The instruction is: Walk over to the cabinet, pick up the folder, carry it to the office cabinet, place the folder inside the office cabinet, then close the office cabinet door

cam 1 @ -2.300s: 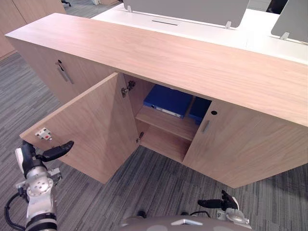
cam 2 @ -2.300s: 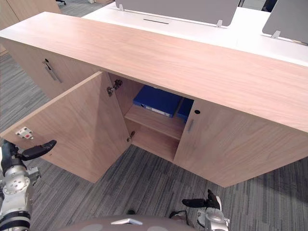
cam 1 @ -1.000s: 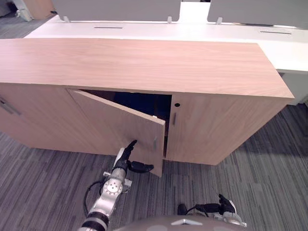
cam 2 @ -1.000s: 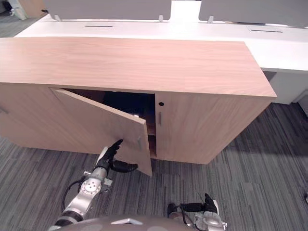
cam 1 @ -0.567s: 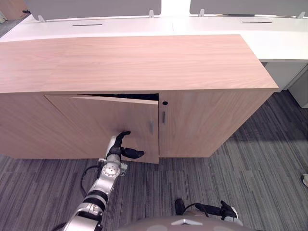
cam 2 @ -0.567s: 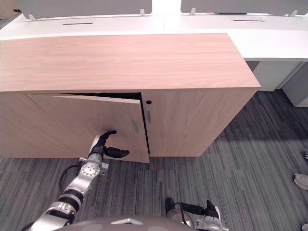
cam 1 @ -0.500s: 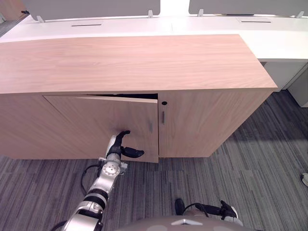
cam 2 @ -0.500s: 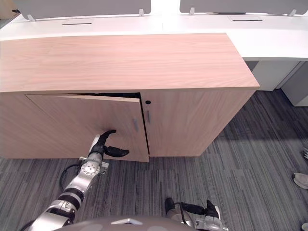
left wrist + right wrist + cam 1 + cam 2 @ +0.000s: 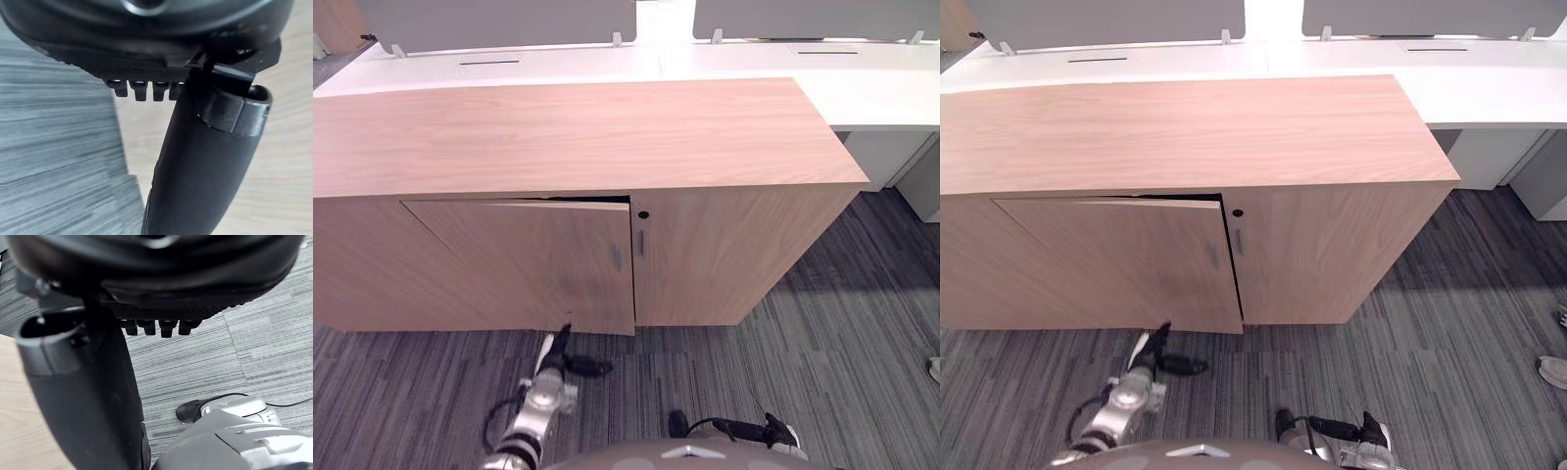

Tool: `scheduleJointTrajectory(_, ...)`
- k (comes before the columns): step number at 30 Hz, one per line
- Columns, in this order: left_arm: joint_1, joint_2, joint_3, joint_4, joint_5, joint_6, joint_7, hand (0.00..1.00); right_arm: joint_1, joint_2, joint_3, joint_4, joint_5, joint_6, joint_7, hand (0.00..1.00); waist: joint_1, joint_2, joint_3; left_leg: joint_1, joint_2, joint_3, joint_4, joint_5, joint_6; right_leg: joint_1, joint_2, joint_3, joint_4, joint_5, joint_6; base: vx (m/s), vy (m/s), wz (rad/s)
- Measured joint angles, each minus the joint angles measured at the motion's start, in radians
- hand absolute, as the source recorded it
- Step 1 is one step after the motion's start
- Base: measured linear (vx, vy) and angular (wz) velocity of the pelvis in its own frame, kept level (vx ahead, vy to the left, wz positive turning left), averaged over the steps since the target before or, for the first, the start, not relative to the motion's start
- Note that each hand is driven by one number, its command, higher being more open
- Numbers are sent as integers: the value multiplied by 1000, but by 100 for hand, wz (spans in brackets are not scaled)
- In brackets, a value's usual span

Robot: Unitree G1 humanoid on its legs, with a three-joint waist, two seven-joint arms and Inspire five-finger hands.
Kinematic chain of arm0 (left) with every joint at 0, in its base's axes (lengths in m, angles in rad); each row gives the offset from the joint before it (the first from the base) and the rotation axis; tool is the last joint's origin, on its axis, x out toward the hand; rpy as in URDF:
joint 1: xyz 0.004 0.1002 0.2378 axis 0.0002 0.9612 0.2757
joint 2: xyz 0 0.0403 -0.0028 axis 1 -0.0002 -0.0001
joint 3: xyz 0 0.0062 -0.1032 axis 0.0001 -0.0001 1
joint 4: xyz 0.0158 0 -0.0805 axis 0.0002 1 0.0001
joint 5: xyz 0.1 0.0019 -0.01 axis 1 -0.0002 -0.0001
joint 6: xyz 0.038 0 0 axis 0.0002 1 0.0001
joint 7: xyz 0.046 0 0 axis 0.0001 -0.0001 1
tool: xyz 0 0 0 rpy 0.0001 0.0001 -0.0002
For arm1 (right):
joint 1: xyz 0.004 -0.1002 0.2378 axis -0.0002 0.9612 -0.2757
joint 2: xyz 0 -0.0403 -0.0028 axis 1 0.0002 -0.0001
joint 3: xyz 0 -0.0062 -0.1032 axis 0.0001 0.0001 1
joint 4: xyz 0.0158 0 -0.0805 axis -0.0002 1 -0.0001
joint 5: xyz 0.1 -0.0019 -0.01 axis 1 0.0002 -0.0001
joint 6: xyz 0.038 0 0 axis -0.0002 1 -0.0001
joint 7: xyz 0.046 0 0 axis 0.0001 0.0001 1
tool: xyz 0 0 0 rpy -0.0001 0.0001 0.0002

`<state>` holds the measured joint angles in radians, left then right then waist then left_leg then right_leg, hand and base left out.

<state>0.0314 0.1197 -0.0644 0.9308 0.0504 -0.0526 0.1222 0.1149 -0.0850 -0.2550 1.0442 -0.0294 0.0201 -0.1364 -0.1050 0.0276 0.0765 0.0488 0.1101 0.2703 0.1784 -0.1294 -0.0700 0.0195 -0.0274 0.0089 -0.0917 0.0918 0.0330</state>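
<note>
The wooden office cabinet (image 9: 578, 137) stands in front of me. Its left door (image 9: 529, 259) is almost shut, with a thin dark gap along the top edge near the slim handle (image 9: 616, 258). The door hides the inside. My left hand (image 9: 560, 354) hovers just below the door's bottom edge over the carpet, its fingers straight and its thumb (image 9: 195, 171) spread, holding nothing; the wood of the door (image 9: 288, 147) shows close past it. My right hand (image 9: 749, 429) hangs low at my side, relaxed and empty.
The right door (image 9: 724, 245) is shut. A white desk (image 9: 558, 64) with grey screens (image 9: 499, 20) runs behind the cabinet. Grey striped carpet (image 9: 1449, 323) spreads around. A person's shoe (image 9: 1552, 370) shows at the far right.
The door has swung from wide open, with blue folders showing inside, to almost shut. My left hand has dropped from the door's face to below its bottom edge.
</note>
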Motion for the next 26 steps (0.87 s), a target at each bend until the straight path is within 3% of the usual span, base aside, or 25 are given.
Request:
scheduleJointTrajectory(5, 41, -17, 143, 125, -2, 17, -19, 100, -29, -17, -3, 46, 17, -1, 0, 100, 50, 5, 30, -7, -15, -120, 41, 0, 0, 5, 2, 33, -5, 13, 4, -39, 3, -18)
scheduleJointTrajectory(10, 94, -22, 271, 173, 27, 21, -24, 100, -62, -19, -40, 67, 27, -3, 1, 100, 58, 20, 37, 76, -11, -118, -81, -11, -1, 4, 23, 78, -11, 35, 10, -33, 69, -30)
scheduleJointTrajectory(12, 103, -30, 310, 173, 28, 20, -23, 100, -52, -13, -41, 68, 27, -2, 1, 100, 67, 10, 42, 85, -12, -114, -89, -23, -9, 8, 22, 83, -11, 44, 11, -82, 71, -13)
scheduleJointTrajectory(26, 102, -47, 323, 175, 5, 23, -24, 100, -56, -20, -38, 70, 27, 0, 7, 100, 71, 20, 41, 113, 5, -176, -124, -14, -17, 21, 43, 46, -6, 26, -7, 43, 15, 5)
